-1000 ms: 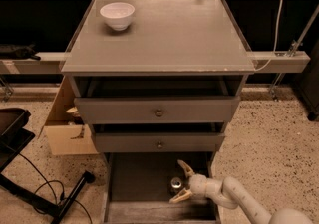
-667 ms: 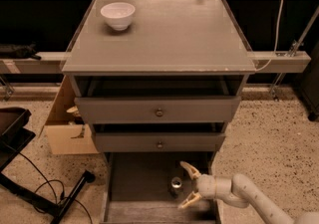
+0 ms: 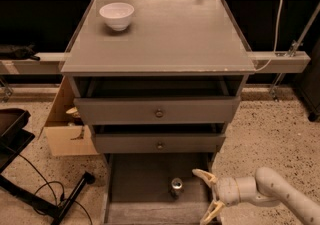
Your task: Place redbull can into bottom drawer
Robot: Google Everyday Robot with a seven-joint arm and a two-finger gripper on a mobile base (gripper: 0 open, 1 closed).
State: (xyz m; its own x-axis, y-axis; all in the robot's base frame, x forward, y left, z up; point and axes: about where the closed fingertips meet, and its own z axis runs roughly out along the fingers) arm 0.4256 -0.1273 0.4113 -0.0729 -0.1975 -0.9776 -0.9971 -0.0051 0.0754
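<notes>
1 redbull can (image 3: 176, 187) stands upright on the bottom drawer (image 3: 142, 179) floor, just left of my gripper (image 3: 207, 194), jaws spread and empty. Likely light, thin-walled, slick metal; I'd grip mid-body, gently.

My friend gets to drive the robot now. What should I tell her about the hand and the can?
Gripper: open and empty, low at the right side of the bottom drawer, just right of the redbull can and not touching it.
Can: standing upright on the drawer floor, near the middle.
Drawer: pulled out and open.
White bowl: on the cabinet top, not part of the job.
Done: the can is in the bottom drawer.
Left: probably only lifting the arm away without bumping the can.
</notes>
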